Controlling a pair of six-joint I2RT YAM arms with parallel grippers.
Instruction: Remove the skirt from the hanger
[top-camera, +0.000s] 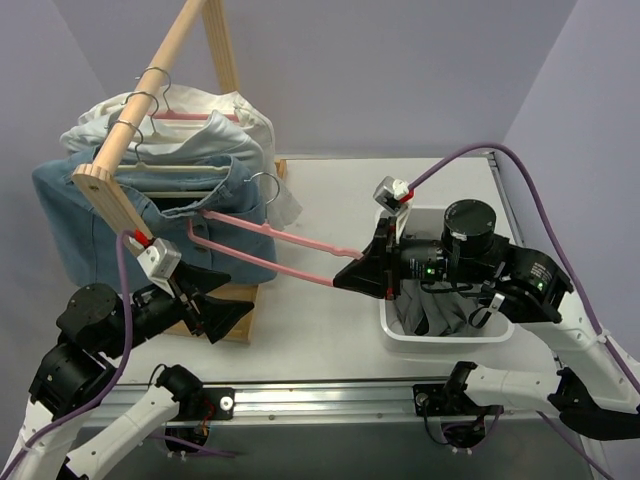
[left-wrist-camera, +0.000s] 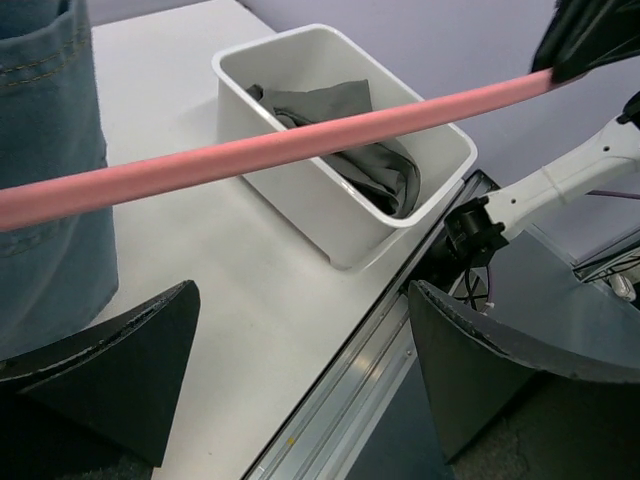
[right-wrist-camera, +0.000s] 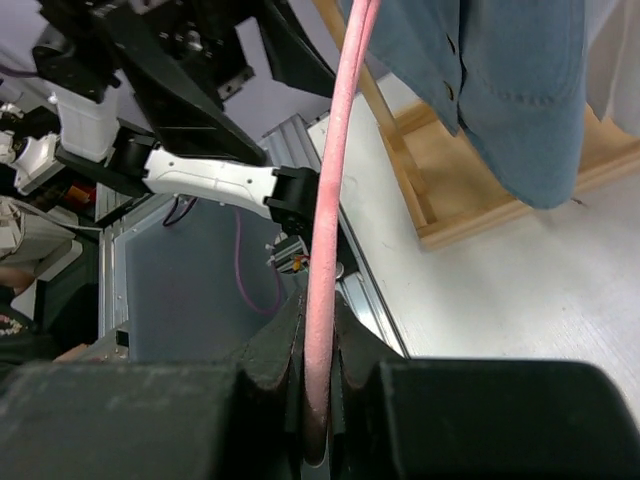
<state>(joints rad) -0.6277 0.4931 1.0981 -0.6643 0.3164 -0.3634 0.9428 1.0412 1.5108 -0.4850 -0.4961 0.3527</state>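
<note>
clamping the hanger (right-wrist-camera: 324, 230): right gripper (right-wrist-camera: 319, 335)

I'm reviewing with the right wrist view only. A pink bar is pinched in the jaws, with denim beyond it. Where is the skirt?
Observer: The skirt lies crumpled inside the white bin, off the hanger.
Operator: Is the left arm gripping anything?
Observer: No. The left gripper is open and empty, near the hanger's bar without touching it.
</note>
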